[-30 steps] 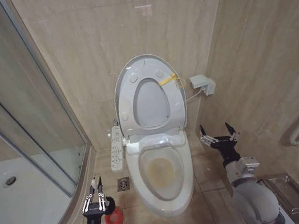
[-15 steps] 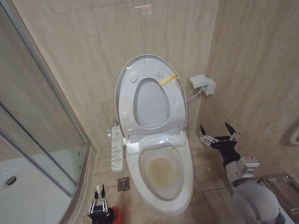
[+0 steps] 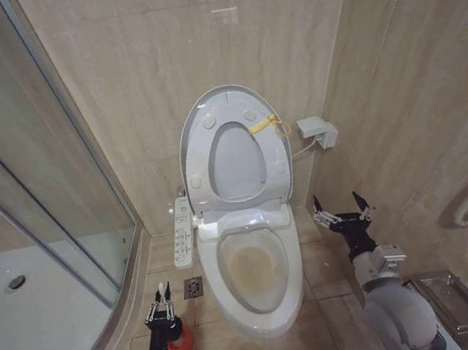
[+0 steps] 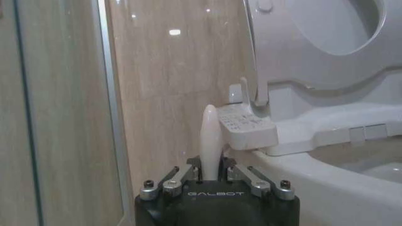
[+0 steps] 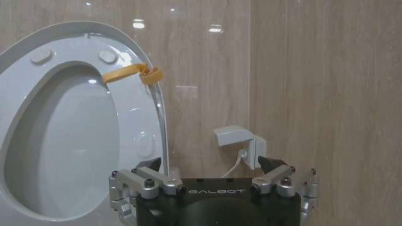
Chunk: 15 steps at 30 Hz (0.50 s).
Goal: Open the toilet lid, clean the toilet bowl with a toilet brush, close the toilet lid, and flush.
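left gripper (image 3: 158, 304) at 7 o'clock clamps toilet brush (image 4: 210, 136) handle | light, thin, slick: hold low | right gripper (image 3: 342, 210) at 4 o'clock spread, idle

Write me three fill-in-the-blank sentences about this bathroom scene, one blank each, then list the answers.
1. The toilet lid stands ____ against the wall.
2. The left gripper, beside the toilet bowl, has its jaws closed on the white handle of the toilet ____.
3. The right gripper hovers beside the bowl with its jaws ____, holding nothing.
4. The tie on the seat ring is ____ in colour.

Answers: raised; brush; open; yellow
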### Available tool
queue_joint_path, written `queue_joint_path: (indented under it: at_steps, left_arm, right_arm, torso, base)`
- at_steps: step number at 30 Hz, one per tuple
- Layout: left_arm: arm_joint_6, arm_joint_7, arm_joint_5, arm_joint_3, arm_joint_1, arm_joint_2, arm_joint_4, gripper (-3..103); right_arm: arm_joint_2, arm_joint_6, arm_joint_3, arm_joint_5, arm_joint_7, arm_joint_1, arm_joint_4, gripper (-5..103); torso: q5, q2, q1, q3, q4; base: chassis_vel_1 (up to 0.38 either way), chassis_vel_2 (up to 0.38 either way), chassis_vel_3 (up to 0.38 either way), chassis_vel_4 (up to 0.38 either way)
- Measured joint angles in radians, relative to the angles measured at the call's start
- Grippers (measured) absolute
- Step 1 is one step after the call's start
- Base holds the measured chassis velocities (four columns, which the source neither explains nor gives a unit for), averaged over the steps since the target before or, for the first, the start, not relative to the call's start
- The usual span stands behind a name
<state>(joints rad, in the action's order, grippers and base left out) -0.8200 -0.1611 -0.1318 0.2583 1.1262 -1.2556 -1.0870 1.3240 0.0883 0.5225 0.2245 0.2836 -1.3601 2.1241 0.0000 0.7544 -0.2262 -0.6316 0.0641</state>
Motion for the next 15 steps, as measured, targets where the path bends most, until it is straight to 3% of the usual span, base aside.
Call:
queue_joint_path:
  at_steps: [15]
  left_arm:
    - [0.001, 0.052, -0.020, -0.011, -0.079, -0.013, 0.143, 20]
  right_arm:
    - [0.000, 0.000, 0.000, 0.000, 0.000, 0.000, 0.000, 100]
  torso:
    - [0.0000, 0.000, 0.000, 0.000, 0.0000]
  base:
    - [0.000, 0.000, 0.000, 0.000]
